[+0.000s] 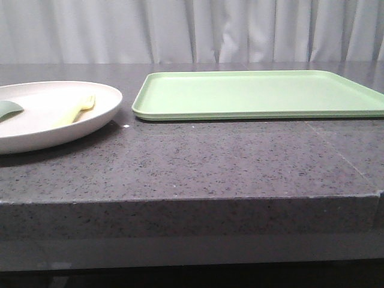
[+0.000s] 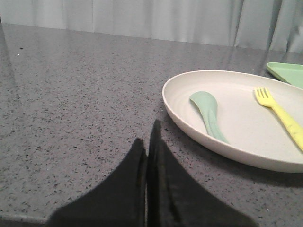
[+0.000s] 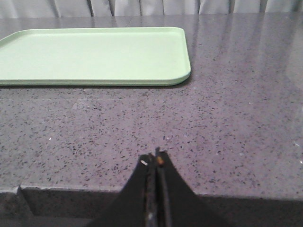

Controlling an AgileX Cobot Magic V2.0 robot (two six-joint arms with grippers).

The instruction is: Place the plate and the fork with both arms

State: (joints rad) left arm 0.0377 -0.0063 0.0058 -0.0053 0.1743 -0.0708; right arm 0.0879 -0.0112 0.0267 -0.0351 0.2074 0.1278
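The cream plate [image 1: 96,123] lies on the grey table at the left in the front view, and it also shows in the left wrist view [image 2: 236,142]. The pale-yellow fork [image 1: 75,112] lies inside it, as does a grey-green rounded piece [image 1: 9,109]; both show in the left wrist view, the fork [image 2: 279,111] and the piece [image 2: 208,113]. My left gripper [image 2: 147,137] is shut and empty, just short of the plate's near rim. My right gripper [image 3: 155,158] is shut and empty, over the table's front edge, well short of the tray. Neither gripper shows in the front view.
A flat light-green tray [image 1: 258,108] lies on the table to the right of the plate, a small gap between them; it also shows in the right wrist view [image 3: 94,56]. The table's front edge [image 1: 192,201] runs across the front view. White curtains hang behind.
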